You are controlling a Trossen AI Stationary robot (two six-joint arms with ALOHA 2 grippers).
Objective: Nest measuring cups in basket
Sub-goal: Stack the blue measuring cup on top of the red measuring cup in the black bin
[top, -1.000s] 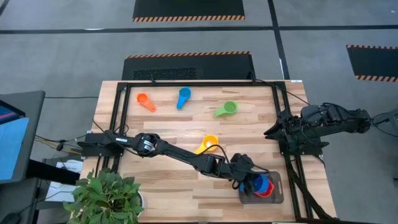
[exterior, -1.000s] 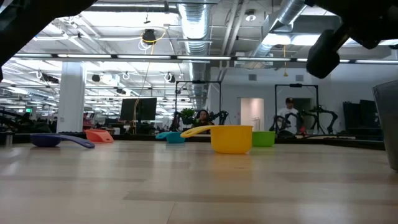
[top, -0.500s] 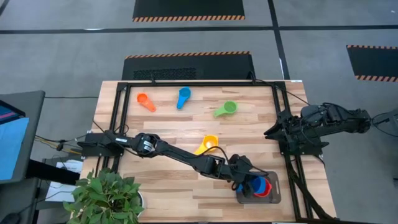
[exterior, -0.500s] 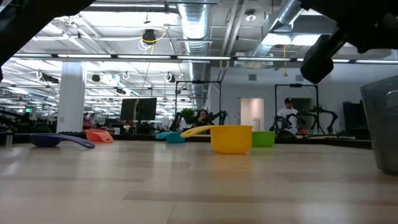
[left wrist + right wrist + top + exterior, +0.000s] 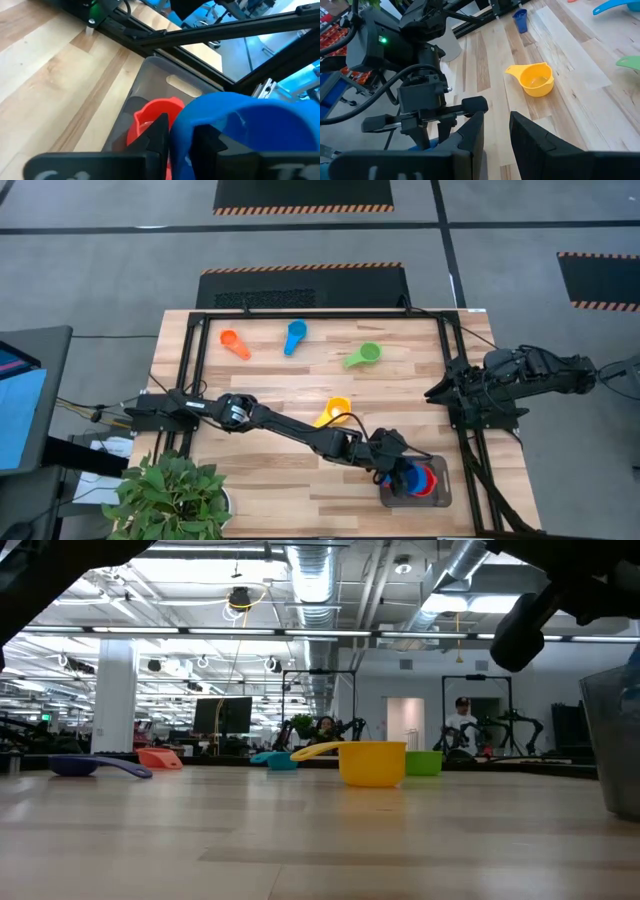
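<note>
My left gripper (image 5: 405, 476) reaches out over the dark grey basket (image 5: 440, 495) at the table's near right corner and is shut on a blue measuring cup (image 5: 245, 130). A red cup (image 5: 152, 116) sits in the basket beside it. On the bare wood lie the yellow cup (image 5: 336, 412), the green cup (image 5: 365, 356), a light blue cup (image 5: 295, 336) and the orange cup (image 5: 233, 343). A dark blue cup (image 5: 95, 766) shows low at the left. My right gripper (image 5: 496, 131) waits open by the table's right edge. My left gripper pinches the blue cup by its round wall at the rim (image 5: 179, 134), one finger (image 5: 159, 131) outside and the other finger (image 5: 207, 139) inside the bowl. The fingers come from above, slanting down from the table's left. Whether the cup rests on the basket floor stays hidden.
Black frame rails (image 5: 450, 370) run round the table top, close to the right of the basket. A potted plant (image 5: 170, 495) stands at the near left corner. Open wood (image 5: 270, 480) lies between the plant and the basket. People and machines show in the room beyond.
My left gripper, with the blue cup, has shifted a little toward the table's left. The basket has slid the same way with it, and more of it now shows in the low view. Since half a second ago both have kept still.
</note>
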